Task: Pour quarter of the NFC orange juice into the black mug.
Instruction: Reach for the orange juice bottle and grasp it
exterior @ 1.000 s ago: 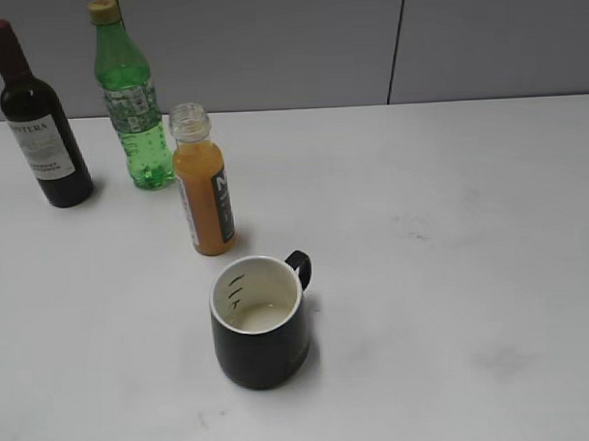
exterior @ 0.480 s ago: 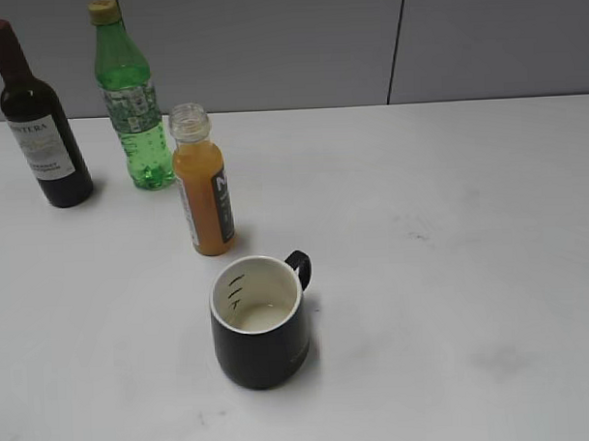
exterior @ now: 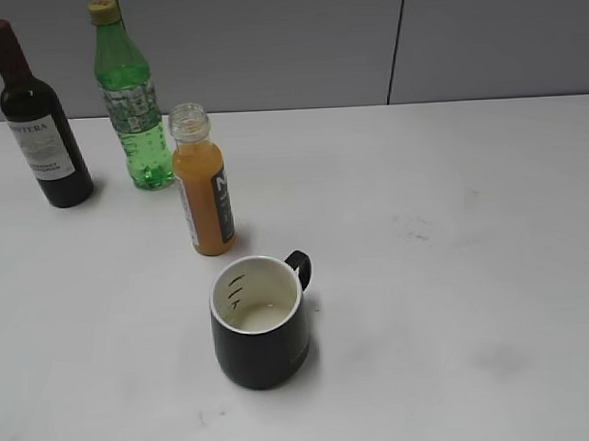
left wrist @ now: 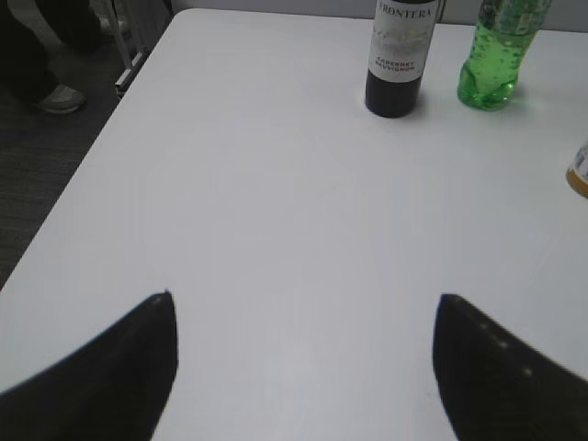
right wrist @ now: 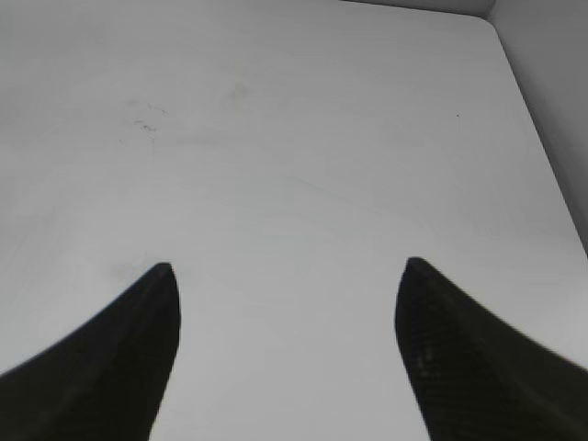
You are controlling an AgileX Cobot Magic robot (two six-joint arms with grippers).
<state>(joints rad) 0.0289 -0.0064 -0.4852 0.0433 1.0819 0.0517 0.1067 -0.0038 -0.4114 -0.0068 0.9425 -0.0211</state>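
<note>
The NFC orange juice (exterior: 203, 185) stands upright and uncapped on the white table, left of centre; its edge shows at the right border of the left wrist view (left wrist: 579, 173). The black mug (exterior: 259, 321) stands in front of it, handle at the back right, cream inside with dark marks. Neither gripper shows in the exterior view. My left gripper (left wrist: 303, 299) is open and empty over bare table, well short of the bottles. My right gripper (right wrist: 287, 266) is open and empty over bare table.
A dark wine bottle (exterior: 36, 123) and a taller green bottle (exterior: 131, 100) stand at the back left; both show in the left wrist view, wine (left wrist: 399, 57), green (left wrist: 496, 55). The table's left edge (left wrist: 101, 156) drops to dark floor. A grey wall stands behind.
</note>
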